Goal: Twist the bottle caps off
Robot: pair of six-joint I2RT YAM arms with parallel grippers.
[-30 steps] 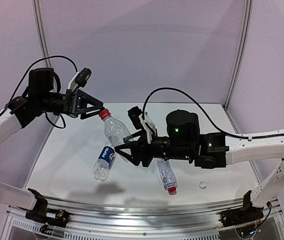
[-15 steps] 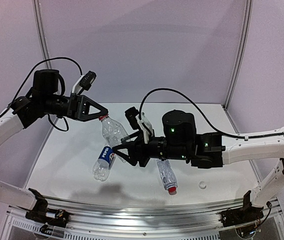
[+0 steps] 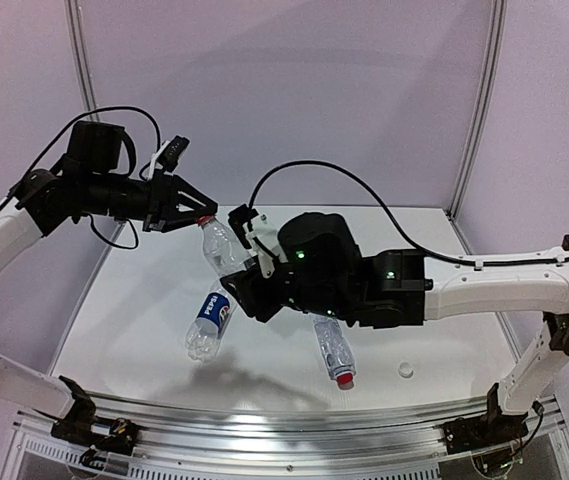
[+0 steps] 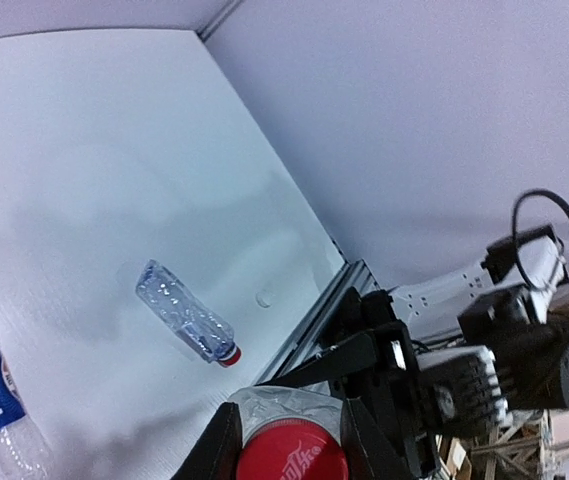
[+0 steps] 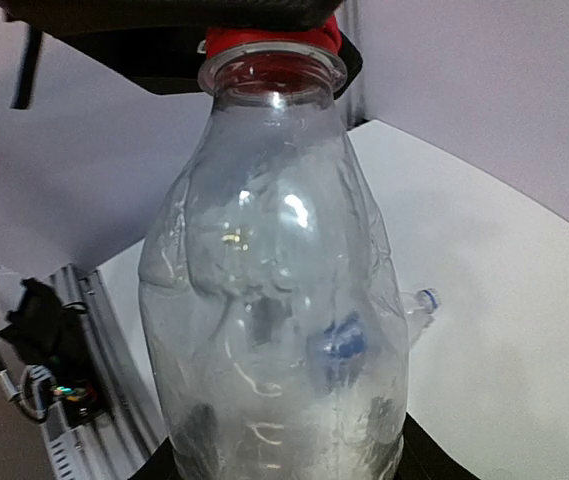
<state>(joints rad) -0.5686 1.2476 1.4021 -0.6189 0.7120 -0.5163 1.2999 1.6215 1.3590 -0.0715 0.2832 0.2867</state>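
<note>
The left fingers (image 4: 216, 452) have just pinched shut on the red cap (image 4: 292, 462) of the bottle (image 3: 222, 250), which the right fingers (image 3: 236, 290) grip by its body, up off the tabletop (image 3: 134, 300). The twist is already under way, though the cap is still seated on the neck.

From above, the red cap (image 3: 205, 221) is almost lost between the fingers of the left gripper (image 3: 203, 215), with only a sliver showing. In the left wrist view the bottom edge cuts off both the cap and the fingers (image 4: 222, 445). The held bottle (image 3: 220, 248) shows just its neck and shoulder from above — its lower half sits behind the right gripper (image 3: 237, 290), whose fingers are buried under the wrist. The right wrist view crops the bottle's base. The Pepsi bottle (image 3: 208, 322) runs up against that gripper at its far end, and I cannot tell whether it has a cap. The left wrist picture's edge slices it. The whitish cap (image 3: 405, 370) is a mere speck — which way up it lies cannot be told.
</note>
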